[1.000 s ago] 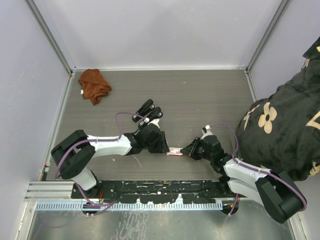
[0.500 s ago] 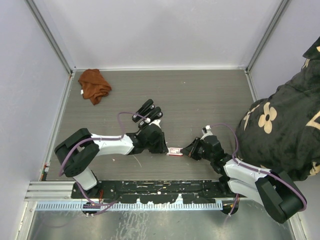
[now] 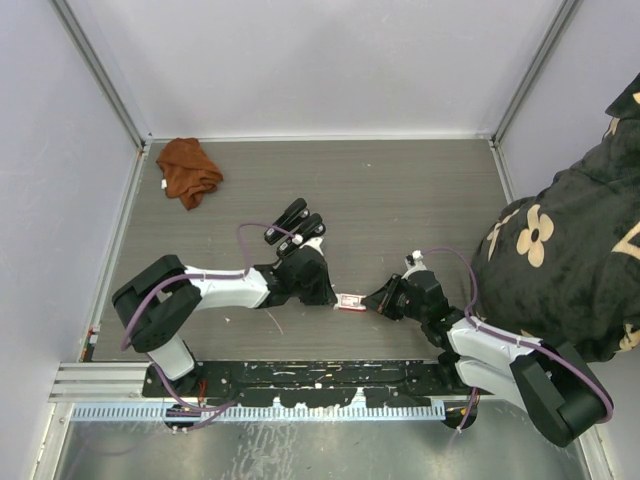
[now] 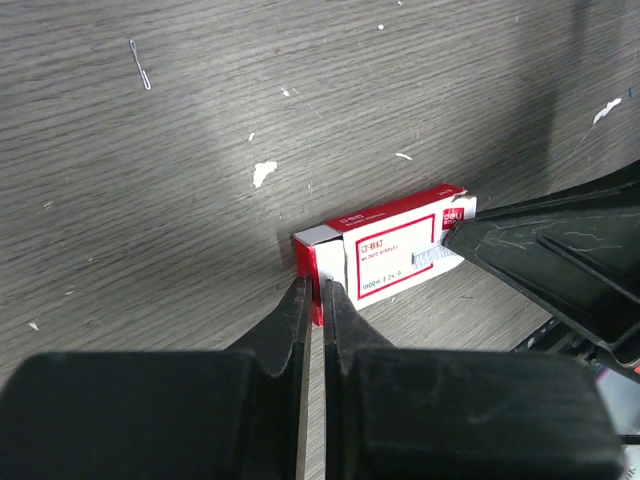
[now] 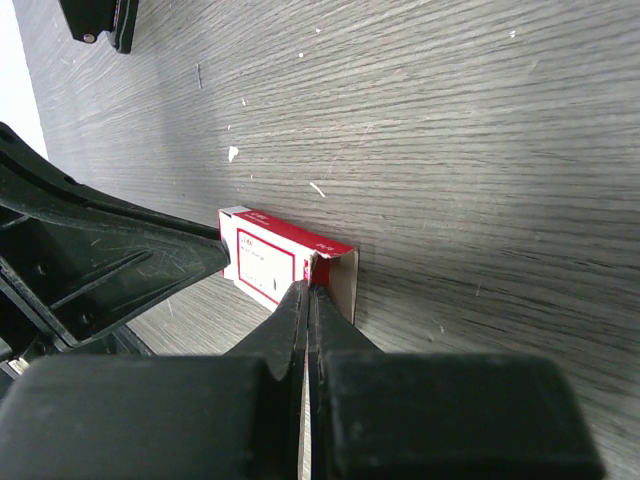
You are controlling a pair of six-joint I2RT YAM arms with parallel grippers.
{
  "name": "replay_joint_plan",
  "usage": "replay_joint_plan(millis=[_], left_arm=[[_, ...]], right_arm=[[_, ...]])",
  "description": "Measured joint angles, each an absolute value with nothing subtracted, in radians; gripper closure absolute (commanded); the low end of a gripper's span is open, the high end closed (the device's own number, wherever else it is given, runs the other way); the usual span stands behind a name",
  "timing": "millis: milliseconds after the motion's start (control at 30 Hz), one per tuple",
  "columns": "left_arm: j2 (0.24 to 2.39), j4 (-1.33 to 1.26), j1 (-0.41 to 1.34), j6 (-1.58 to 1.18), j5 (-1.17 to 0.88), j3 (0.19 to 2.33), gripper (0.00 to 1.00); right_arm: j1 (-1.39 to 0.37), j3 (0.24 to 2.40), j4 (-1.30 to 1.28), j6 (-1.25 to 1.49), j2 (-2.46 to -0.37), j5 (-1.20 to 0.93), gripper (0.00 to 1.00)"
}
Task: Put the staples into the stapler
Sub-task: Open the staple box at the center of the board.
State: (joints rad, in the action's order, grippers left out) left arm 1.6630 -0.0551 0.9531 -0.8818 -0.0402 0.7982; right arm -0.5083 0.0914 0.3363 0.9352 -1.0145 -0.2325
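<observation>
The red-and-white staples box (image 3: 349,302) lies on the table between my two grippers. In the left wrist view the box (image 4: 385,250) lies flat, and my left gripper (image 4: 318,297) is shut on the red flap at its near end. Grey staples (image 4: 436,257) show at its far end, against the right gripper's fingers (image 4: 545,260). In the right wrist view my right gripper (image 5: 309,287) is shut on the edge of the box (image 5: 268,260) beside its open flap. Two black staplers (image 3: 297,224) lie just beyond the left wrist.
A crumpled brown cloth (image 3: 187,170) lies at the back left. A large dark flowered cloth (image 3: 570,260) reaches over the table's right edge. White walls with metal rails enclose the table. A loose staple (image 4: 140,63) and white flecks lie on the wood.
The left gripper's jaws have closed onto the box's red end flap. The right gripper and the box have stayed in place.
</observation>
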Motion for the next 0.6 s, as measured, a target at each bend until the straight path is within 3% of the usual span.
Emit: replay_joint_plan(millis=[600], left_arm=[[1.647, -0.079, 0.902, -0.885, -0.032, 0.771, 1.0]], right_arm=[[-0.509, 0.091, 0.255, 0.945, -0.939, -0.173, 0.99]])
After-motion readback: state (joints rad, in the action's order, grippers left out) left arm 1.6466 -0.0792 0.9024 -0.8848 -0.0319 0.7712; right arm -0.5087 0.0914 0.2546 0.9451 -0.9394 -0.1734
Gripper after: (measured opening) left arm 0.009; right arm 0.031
